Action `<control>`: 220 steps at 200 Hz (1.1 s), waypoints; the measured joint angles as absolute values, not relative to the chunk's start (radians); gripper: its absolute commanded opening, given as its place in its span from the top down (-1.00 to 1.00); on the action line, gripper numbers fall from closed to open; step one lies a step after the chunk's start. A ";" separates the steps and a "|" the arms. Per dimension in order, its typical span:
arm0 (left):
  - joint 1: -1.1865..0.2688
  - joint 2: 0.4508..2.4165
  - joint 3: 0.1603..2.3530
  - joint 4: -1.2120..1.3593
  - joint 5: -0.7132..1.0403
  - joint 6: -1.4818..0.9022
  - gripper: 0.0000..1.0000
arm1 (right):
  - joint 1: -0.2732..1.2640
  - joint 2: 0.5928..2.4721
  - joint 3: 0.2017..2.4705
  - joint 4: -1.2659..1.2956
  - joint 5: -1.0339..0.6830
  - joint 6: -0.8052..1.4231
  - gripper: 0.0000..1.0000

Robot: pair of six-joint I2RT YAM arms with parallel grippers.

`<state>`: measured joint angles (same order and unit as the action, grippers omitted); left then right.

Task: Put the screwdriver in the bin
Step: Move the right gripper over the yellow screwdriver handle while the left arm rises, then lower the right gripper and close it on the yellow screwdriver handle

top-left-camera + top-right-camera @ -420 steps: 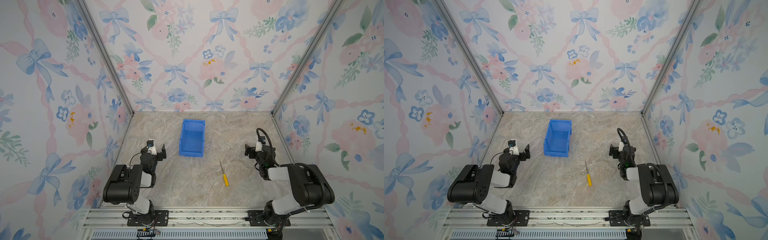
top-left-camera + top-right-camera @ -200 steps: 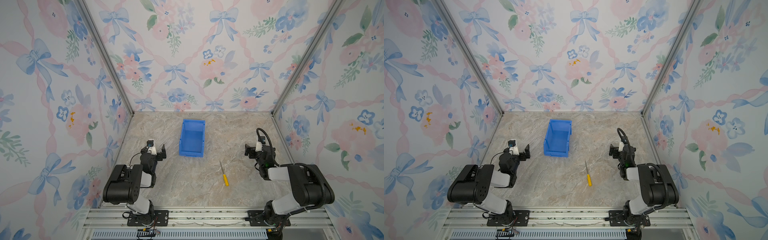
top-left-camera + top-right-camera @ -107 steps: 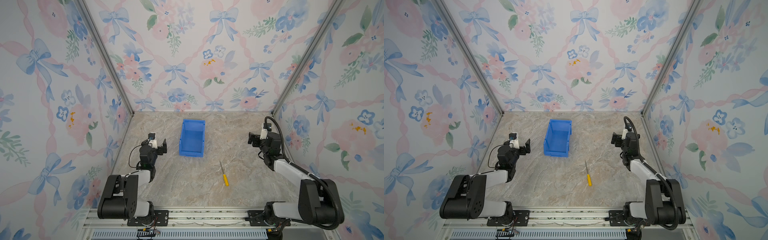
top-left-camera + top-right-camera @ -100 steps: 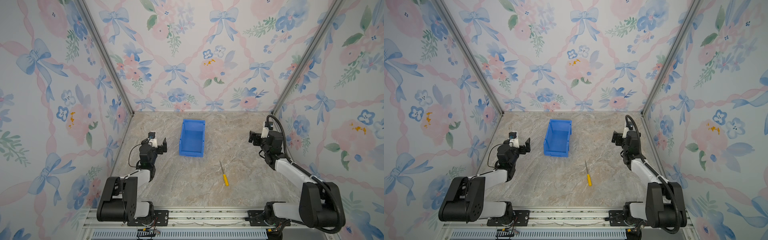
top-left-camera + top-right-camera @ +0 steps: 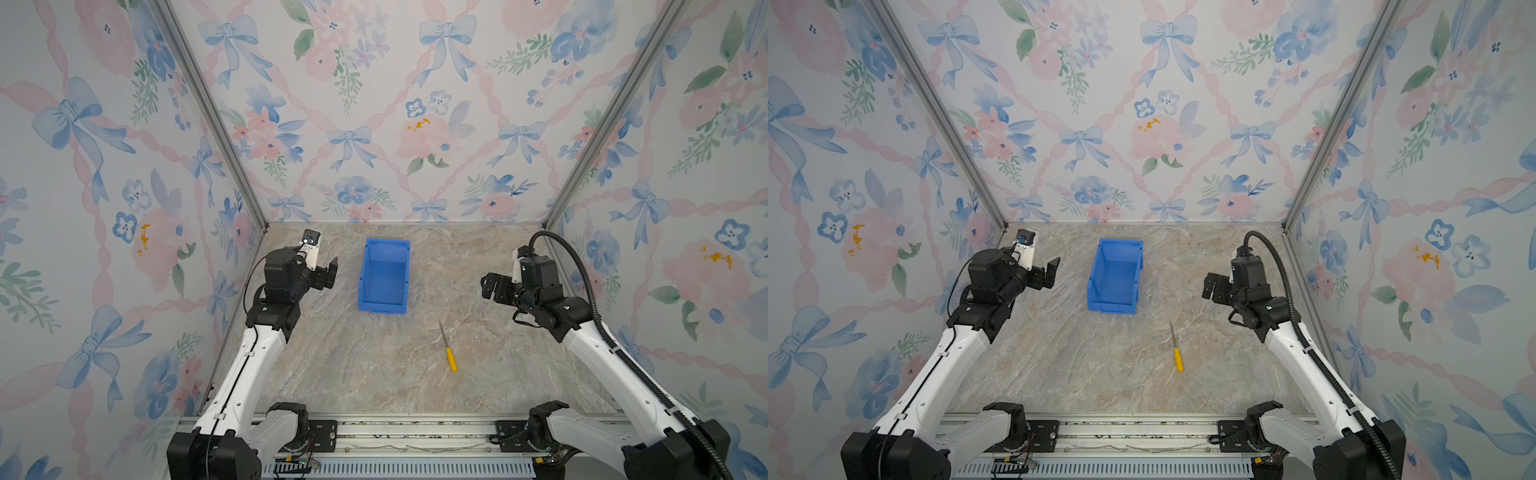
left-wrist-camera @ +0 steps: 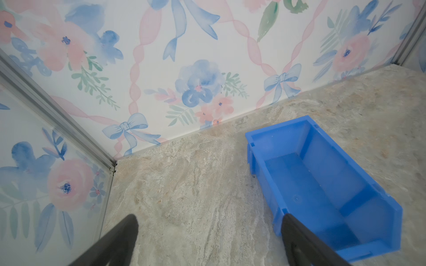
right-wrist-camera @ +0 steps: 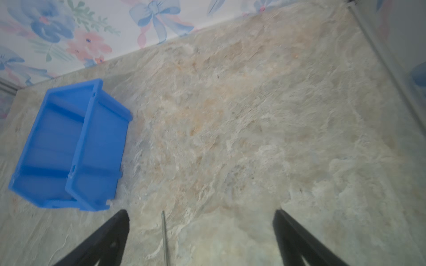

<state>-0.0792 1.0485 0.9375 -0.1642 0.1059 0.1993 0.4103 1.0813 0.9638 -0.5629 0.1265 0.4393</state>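
top views: screwdriver [image 5: 448,347] lies flat on the table [image 5: 353,374], near the low front of the blue bin [image 5: 387,242], not touching it.
left wrist: left jaws wide, holding nothing; bin [image 6: 276,129] nearby.
right wrist: right jaws wide, holding nothing; grey shaft of the screwdriver [image 7: 164,235] on the table below them.

The 2 arms are reaching forward with wrists lifted. The left gripper [image 5: 329,272] is pointing inward, its jaws gaping wide. The right gripper [image 5: 492,286] is tilting downward, likewise gaping and gripping nothing.
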 measured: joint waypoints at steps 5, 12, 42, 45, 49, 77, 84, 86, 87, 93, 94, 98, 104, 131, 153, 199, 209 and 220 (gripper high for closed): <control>-0.079 1.044 0.959 -0.213 0.120 0.207 -0.96 | 0.461 1.077 0.960 -0.588 0.138 0.447 -0.88; -0.081 1.043 0.983 -0.273 0.136 0.215 -0.96 | 0.530 1.071 0.954 -0.617 0.155 0.464 -0.84; -0.098 1.069 1.033 -0.477 0.182 0.224 -0.96 | 0.764 1.063 0.891 -0.691 0.204 0.576 -0.69; -0.099 1.071 1.033 -0.493 0.185 0.224 -0.96 | 0.785 1.064 0.880 -0.696 0.206 0.587 -0.68; -0.099 1.074 1.033 -0.513 0.190 0.224 -0.96 | 0.806 1.067 0.868 -0.701 0.210 0.604 -0.67; -0.099 1.079 1.035 -0.595 0.229 0.207 -0.96 | 0.903 1.142 0.835 -0.742 0.220 0.677 -0.51; -0.099 1.079 1.039 -0.606 0.240 0.204 -0.96 | 0.914 1.167 0.835 -0.748 0.220 0.688 -0.48; -0.099 1.079 1.040 -0.607 0.243 0.200 -0.96 | 0.917 1.174 0.835 -0.748 0.220 0.693 -0.47; -0.099 1.079 1.040 -0.609 0.245 0.200 -0.96 | 0.918 1.177 0.835 -0.748 0.220 0.694 -0.47; -0.099 1.079 1.045 -0.614 0.253 0.197 -0.96 | 0.922 1.201 0.835 -0.749 0.219 0.700 -0.45; -0.099 1.079 1.046 -0.615 0.254 0.197 -0.96 | 0.923 1.203 0.835 -0.749 0.218 0.702 -0.45; -0.099 1.079 1.050 -0.619 0.258 0.193 -0.96 | 0.925 1.218 0.835 -0.749 0.218 0.701 -0.44; -0.099 1.079 1.058 -0.624 0.264 0.188 -0.96 | 0.925 1.237 0.835 -0.749 0.217 0.703 -0.42; -0.105 1.079 1.090 -0.630 0.279 0.172 -0.96 | 0.925 1.311 0.835 -0.740 0.205 0.707 -0.37; -0.111 1.079 1.097 -0.631 0.279 0.167 -0.96 | 0.923 1.370 0.835 -0.708 0.173 0.709 -0.33; -0.120 1.078 1.096 -0.635 0.280 0.153 -0.96 | 0.917 1.486 0.835 -0.639 0.125 0.716 -0.27; -0.120 1.078 1.096 -0.635 0.280 0.153 -0.96 | 0.913 1.503 0.835 -0.633 0.120 0.719 -0.25; -0.122 1.078 1.096 -0.635 0.279 0.152 -0.96 | 0.911 1.510 0.835 -0.629 0.118 0.720 -0.24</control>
